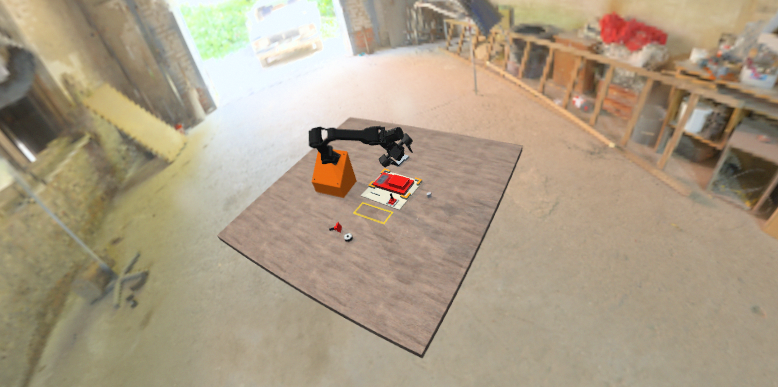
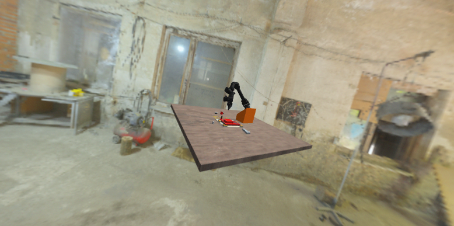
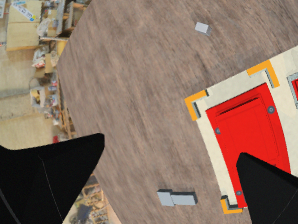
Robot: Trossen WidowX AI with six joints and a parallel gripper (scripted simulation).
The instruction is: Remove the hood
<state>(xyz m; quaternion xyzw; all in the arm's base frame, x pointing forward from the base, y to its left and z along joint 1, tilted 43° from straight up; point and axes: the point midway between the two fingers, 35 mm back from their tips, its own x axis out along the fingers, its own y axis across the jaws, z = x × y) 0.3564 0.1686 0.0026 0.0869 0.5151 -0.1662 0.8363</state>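
The red toy car (image 1: 387, 186) (image 2: 234, 124) (image 3: 230, 145) lies on a cream board (image 1: 370, 201). A raised red block (image 1: 401, 181) (image 2: 227, 120) (image 3: 252, 135) sits on it, seemingly the hood. My gripper (image 1: 396, 157) (image 2: 229, 108) (image 3: 173, 152) is open and empty, above the table. In the wrist view one fingertip overlaps the car from above and the other lies well left of it; no contact shows. The marked area, a yellow outline (image 1: 369, 218), lies on the table in front of the board with nothing inside.
A grey stepped piece (image 1: 403, 159) (image 2: 245, 131) (image 3: 177, 198) lies behind the car. A small grey block (image 1: 428, 194) (image 2: 213, 122) (image 3: 202, 27) lies beside the board. A red-and-black part (image 1: 337, 227) and a white wheel (image 1: 348, 236) lie beyond the outline. The orange base (image 1: 333, 174) (image 2: 247, 115) stands nearby.
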